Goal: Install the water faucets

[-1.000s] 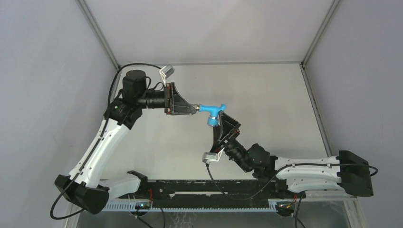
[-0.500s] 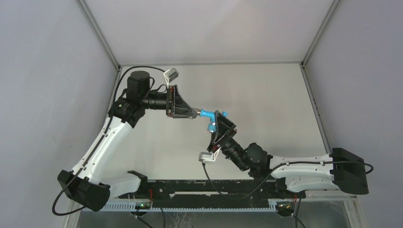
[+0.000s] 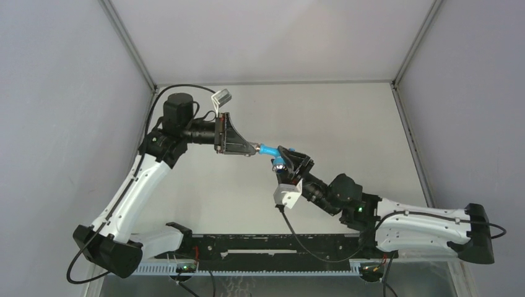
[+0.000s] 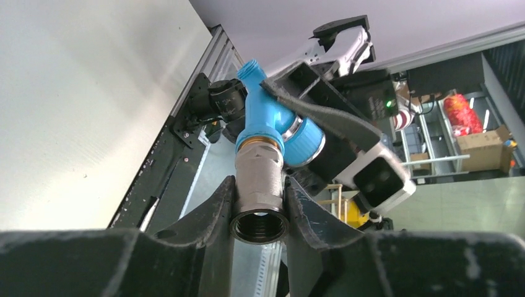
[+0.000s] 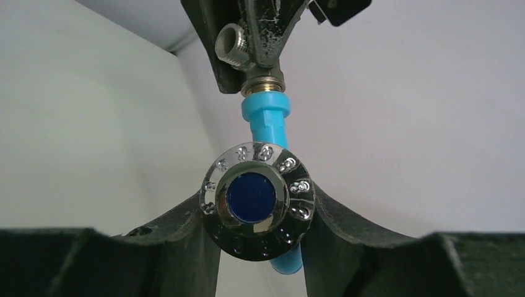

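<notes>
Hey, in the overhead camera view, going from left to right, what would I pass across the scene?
In order: left arm's base → left hand → blue tap → right hand → right arm's base.

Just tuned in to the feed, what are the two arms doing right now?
Both arms hold one faucet in the air above the table. The left gripper is shut on the grey metal fitting, which sits in line on the end of the blue tap. The right gripper is shut on the tap's chrome-rimmed knob. How far the joint is screwed home cannot be told.
</notes>
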